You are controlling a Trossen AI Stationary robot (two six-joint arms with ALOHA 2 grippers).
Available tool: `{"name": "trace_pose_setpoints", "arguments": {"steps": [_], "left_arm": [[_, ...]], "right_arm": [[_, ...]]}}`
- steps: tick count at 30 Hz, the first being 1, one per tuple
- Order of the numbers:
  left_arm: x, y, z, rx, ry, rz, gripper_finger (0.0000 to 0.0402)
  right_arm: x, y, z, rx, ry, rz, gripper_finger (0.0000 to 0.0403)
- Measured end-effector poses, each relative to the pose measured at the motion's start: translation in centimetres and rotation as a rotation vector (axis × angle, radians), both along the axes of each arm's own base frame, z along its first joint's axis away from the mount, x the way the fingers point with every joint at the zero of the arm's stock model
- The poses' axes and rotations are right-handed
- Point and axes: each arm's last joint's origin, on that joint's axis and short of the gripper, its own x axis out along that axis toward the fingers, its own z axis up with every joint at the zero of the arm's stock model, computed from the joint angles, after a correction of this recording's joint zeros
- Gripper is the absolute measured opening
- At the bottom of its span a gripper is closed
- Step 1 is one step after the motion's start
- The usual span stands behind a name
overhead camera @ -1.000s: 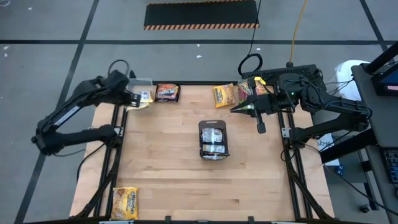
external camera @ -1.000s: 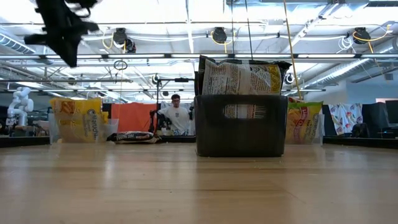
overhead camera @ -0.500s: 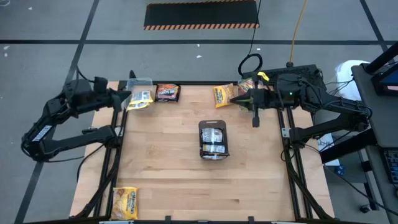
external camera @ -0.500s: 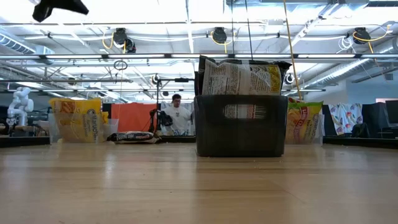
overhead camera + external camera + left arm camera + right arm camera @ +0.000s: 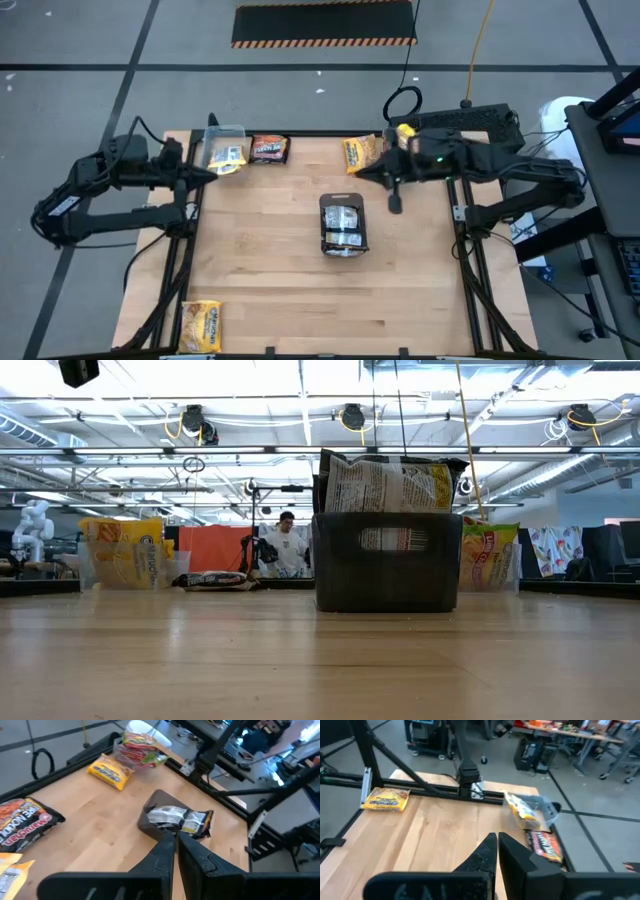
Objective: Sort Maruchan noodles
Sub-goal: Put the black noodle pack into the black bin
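Noodles are spread all over the surface [image 5: 270,270] right now. A dark tray [image 5: 344,226] sits mid-surface with a few packets [image 5: 345,214] stood up in it, probably the unsorted pile. Along the far edge there's a clear tub [image 5: 224,150] with a yellow packet [image 5: 228,155] in it, a dark brown packet [image 5: 269,148] lying flat just beside it, and another yellow packet [image 5: 358,152] near the right arm. A lone yellow one [image 5: 203,324] lies at the near left corner.

Left hand [image 5: 207,175] hangs just off the surface's left edge near the tub, fingers pressed together and holding nothing. Right hand [image 5: 358,180] hovers beside the far-right yellow packet, also pinched closed and empty. The pinkish-green packets [image 5: 141,746] look bunched in a second tub, though that's hard to tell. My guess is each colour gets its own spot.
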Motion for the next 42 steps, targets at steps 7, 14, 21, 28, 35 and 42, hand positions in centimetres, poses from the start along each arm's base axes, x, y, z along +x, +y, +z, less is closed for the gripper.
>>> {"name": "trace_pose_setpoints", "arguments": {"steps": [7,14,21,28,35,42], "left_arm": [[0.0,-0.1,0.0,0.019,0.004,0.001,0.0026],[1.2,0.6,-0.2,0.046,0.061,0.088,0.0026],[5.2,2.1,-1.5,0.101,0.241,0.101,0.0026],[9.8,3.7,-3.9,0.047,0.426,0.115,0.0026],[13.1,4.6,-6.3,0.024,0.558,-0.015,0.0026],[14.8,5.1,-7.5,-0.014,0.584,-0.052,0.0006]], "right_arm": [[1.7,0.1,-1.3,0.007,0.06,-0.027,0.0013],[1.6,-0.7,-1.2,-0.025,0.042,-0.245,0.0013],[1.6,-0.9,-1.1,-0.009,0.034,-0.257,0.0013],[1.5,-0.9,-1.0,-0.098,0.045,-0.222,0.0013],[1.5,-0.9,-1.0,-0.175,0.06,-0.191,0.0013],[1.5,-0.9,-1.0,-0.206,0.066,-0.179,0.0013]]}}
